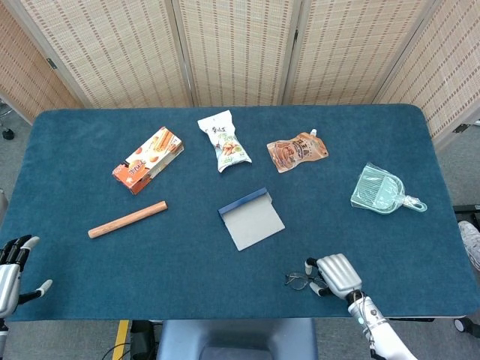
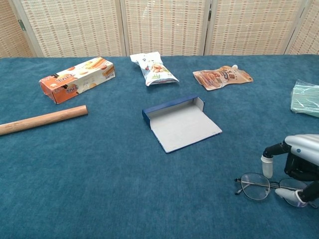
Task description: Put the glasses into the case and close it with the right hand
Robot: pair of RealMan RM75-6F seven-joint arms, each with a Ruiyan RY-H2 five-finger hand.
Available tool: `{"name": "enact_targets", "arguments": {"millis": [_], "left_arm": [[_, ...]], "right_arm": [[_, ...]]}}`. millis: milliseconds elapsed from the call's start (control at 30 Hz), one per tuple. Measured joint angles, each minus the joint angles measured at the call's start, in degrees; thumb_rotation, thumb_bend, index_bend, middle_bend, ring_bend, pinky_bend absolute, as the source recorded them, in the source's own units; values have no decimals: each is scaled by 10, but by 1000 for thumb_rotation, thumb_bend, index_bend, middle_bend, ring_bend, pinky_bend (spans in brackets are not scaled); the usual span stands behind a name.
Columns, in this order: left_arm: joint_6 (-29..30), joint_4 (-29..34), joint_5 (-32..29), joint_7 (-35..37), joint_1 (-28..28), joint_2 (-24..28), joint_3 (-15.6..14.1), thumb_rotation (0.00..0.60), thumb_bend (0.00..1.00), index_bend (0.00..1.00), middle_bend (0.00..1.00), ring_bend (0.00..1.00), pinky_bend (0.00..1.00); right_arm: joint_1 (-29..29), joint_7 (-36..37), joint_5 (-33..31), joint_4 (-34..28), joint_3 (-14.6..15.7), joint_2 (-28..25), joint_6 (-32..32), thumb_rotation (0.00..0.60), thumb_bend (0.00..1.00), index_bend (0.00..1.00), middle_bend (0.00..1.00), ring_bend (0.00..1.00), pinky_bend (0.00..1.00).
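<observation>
Reaching over glasses [image 2: 271, 186]: right hand [image 2: 298, 167] fingers apart, nothing clamped. Thin wire frame, light, fragile, flat on cloth; pinch the bridge, not lenses. Case [image 2: 180, 122] open.

Right hand [image 2: 297, 169] low, fingers [image 2: 267, 165] spread downward, left hand [image 1: 10, 271] apparently open, fingers apart

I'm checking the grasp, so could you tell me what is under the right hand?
The glasses lie under the right hand; the left lens shows, the right side is partly covered.
</observation>
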State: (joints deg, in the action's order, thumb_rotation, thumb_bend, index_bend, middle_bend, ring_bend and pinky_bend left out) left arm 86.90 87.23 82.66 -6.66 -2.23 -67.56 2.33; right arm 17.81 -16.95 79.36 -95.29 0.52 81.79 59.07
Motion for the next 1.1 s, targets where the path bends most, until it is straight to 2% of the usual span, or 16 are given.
{"name": "enact_targets", "arguments": {"millis": [400, 700, 900, 1100], "left_arm": [[-2, -2, 0, -1, 0, -2, 1, 600, 187, 196, 165, 147, 238], [-5, -2, -1, -4, -1, -2, 1, 600, 187, 195, 165, 147, 238], [-4, -1, 0, -5, 0, 0, 2, 600, 187, 193, 165, 147, 238], [-1, 4, 1, -9, 1, 0, 2, 600, 187, 193, 165, 147, 238]], "right_arm": [[9, 11, -4, 5, 3, 4, 0, 600, 465, 557, 1000, 1000, 1000], [18, 27, 2, 10, -1, 1, 2, 600, 481, 582, 1000, 1000, 1000], [54, 26, 10, 5, -38, -15, -4, 600, 482, 585, 1000, 1000, 1000], [115, 12, 1, 19, -85, -15, -41, 600, 481, 586, 1000, 1000, 1000]]}}
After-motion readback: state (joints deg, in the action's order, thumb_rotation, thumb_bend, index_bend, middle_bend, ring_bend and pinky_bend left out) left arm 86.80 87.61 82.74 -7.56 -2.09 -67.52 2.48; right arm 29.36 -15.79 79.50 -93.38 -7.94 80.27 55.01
